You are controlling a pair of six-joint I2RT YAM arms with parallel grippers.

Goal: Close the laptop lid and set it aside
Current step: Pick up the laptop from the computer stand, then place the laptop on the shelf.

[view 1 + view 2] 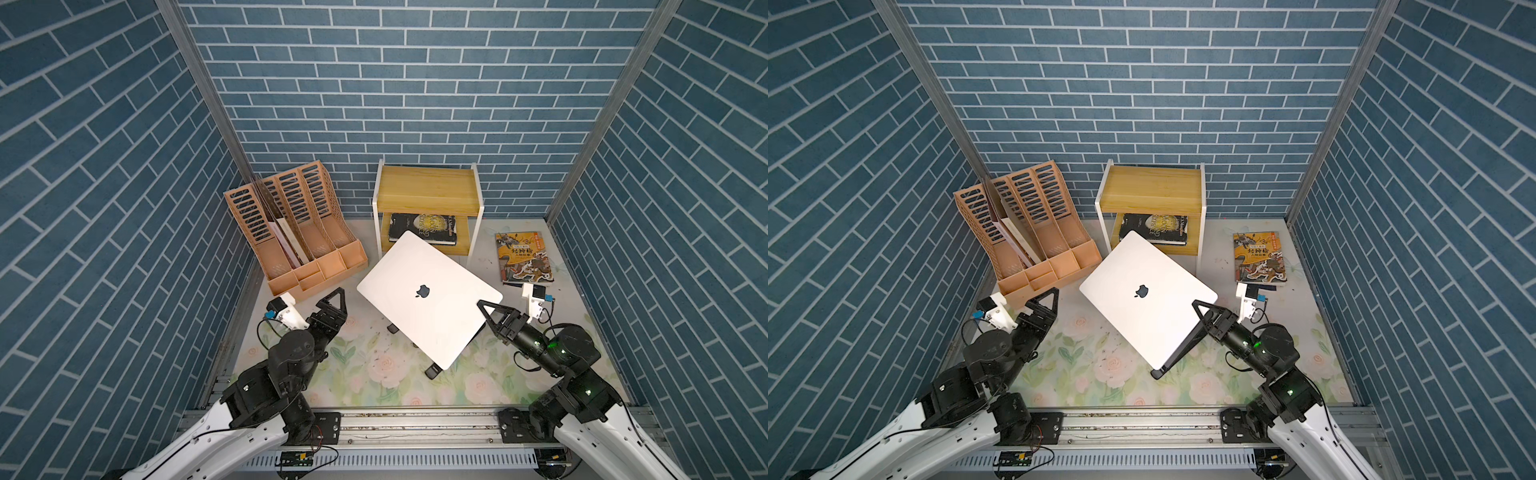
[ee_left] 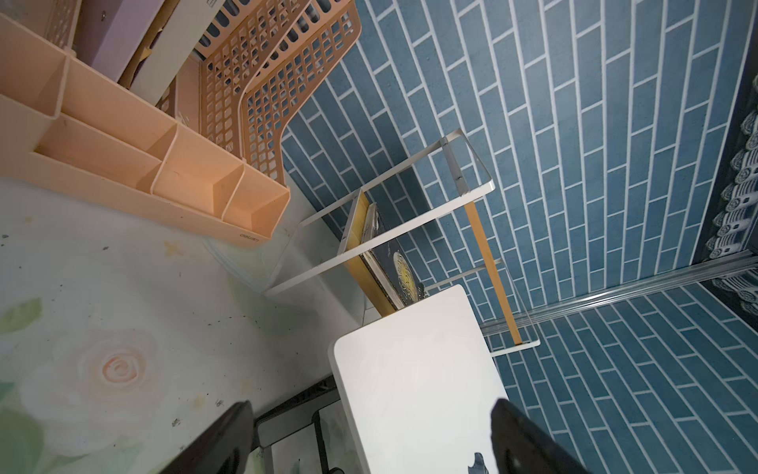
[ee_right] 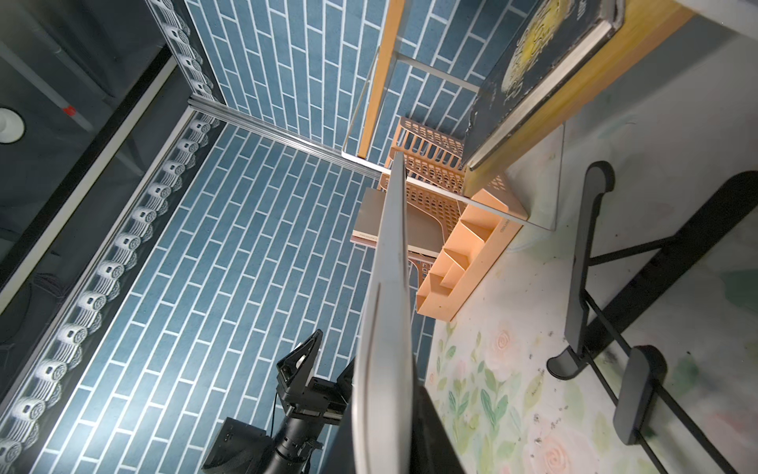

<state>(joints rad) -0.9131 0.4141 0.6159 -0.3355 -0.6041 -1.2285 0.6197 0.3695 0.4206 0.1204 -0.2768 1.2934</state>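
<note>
Far left: peach file organizer [image 1: 313, 195] against the wall, with folders [image 1: 289, 243] in its left slots. Near left: left gripper [image 1: 332, 301] hangs just left of the laptop [image 1: 1133, 324], not touching. Its fingers [image 2: 223, 439] stand wide apart and hold nothing, and the left wrist view looks past them at a laptop corner. Centre: laptop sits corner-on to the robot, over the black stand [image 1: 432, 371]. The laptop lid [image 1: 399, 266] is down flat on the base, logo up, and the right wrist view shows only a hairline seam along the edge. That view also shows floral tabletop [image 1: 374, 374] between laptop and stand, so it is up off the stand on that side. Can't tell whether the near corner touches the stand's hook. Far centre: wooden shelf [image 1: 428, 187] with a dark book [image 1: 424, 226] on its lower level. The laptop's far corner overlaps that book in both top views. Right: right gripper [image 1: 486, 309] is clamped on the laptop's right edge by the right corner, one finger on top and one under, pinched close on the thin slab. Far right: orange book [image 1: 524, 257] lies flat on the tabletop, apart from the laptop, just beyond the right arm's wrist camera.
</note>
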